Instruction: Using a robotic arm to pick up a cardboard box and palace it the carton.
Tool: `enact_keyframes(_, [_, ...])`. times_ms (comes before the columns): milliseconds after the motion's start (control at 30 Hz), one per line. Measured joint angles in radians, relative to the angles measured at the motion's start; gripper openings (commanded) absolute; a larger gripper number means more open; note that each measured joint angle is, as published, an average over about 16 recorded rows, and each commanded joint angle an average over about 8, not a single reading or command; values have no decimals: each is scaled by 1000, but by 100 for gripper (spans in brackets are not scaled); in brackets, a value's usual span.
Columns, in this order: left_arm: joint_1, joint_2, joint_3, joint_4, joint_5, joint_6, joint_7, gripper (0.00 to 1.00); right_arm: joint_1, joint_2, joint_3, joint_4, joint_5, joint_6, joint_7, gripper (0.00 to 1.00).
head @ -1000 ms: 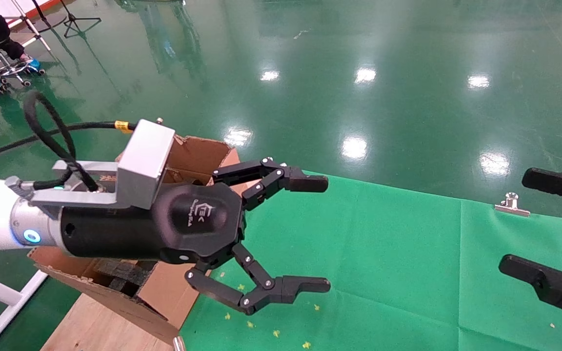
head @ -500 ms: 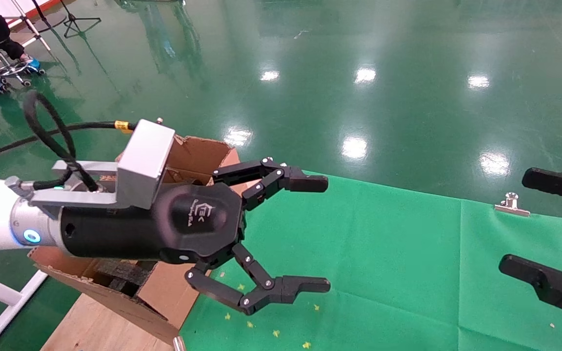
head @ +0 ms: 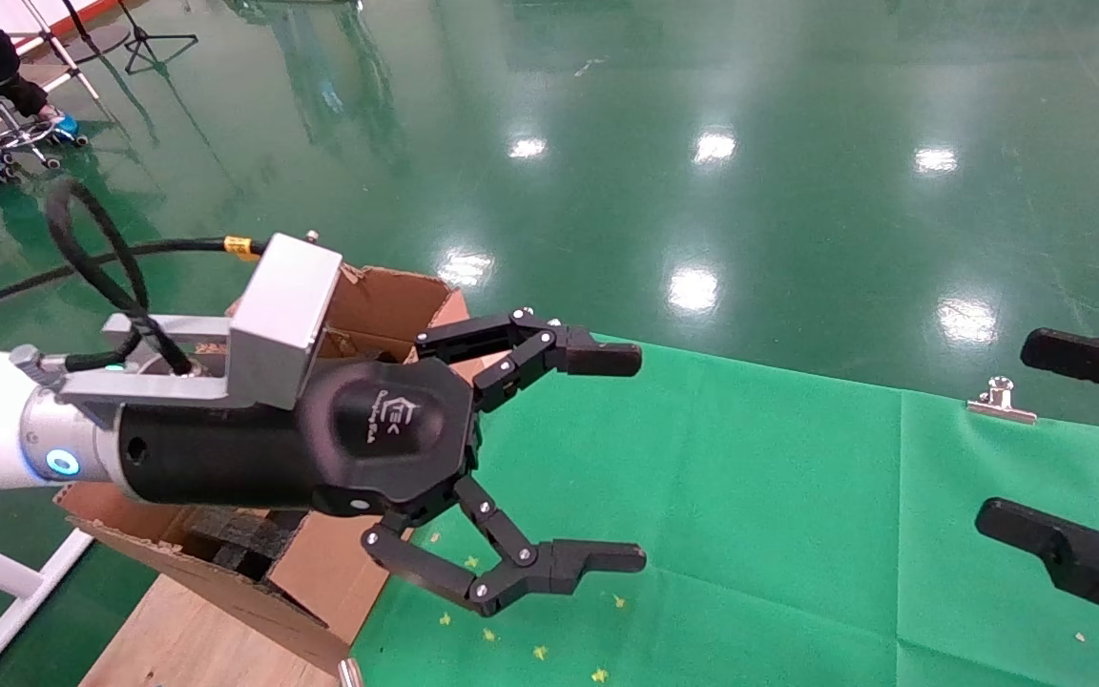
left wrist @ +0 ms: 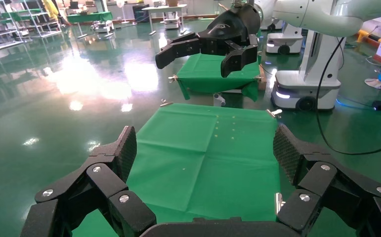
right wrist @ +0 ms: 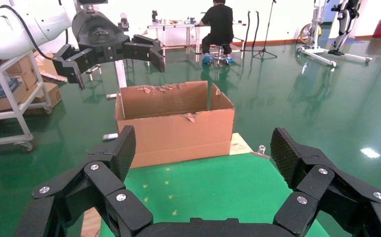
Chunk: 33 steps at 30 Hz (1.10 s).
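My left gripper [head: 641, 458], on the white robotic arm, hangs open and empty above the left part of the green cloth, just in front of the carton [head: 397, 296]. The carton [right wrist: 178, 131] is large, brown and ragged-edged, with black foam [head: 235, 534] inside. In the left wrist view the left gripper [left wrist: 205, 148] has only bare green cloth between its fingers. My right gripper [head: 1003, 434] is open and empty at the right edge. In its own wrist view the right gripper [right wrist: 203, 148] faces the carton. The cardboard box is not in view.
A green cloth [head: 750, 496] covers the table and is held by a metal clip [head: 1000, 401] at its far edge. The carton stands on a wooden board [head: 187, 639]. A person [right wrist: 218, 24] sits on a stool far off on the shiny green floor.
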Motion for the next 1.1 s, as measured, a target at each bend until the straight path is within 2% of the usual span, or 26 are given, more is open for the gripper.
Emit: enact_keyframes(1100, [0, 0, 0, 0, 0, 0, 0, 100, 0, 0, 0, 0, 0, 0, 0, 100])
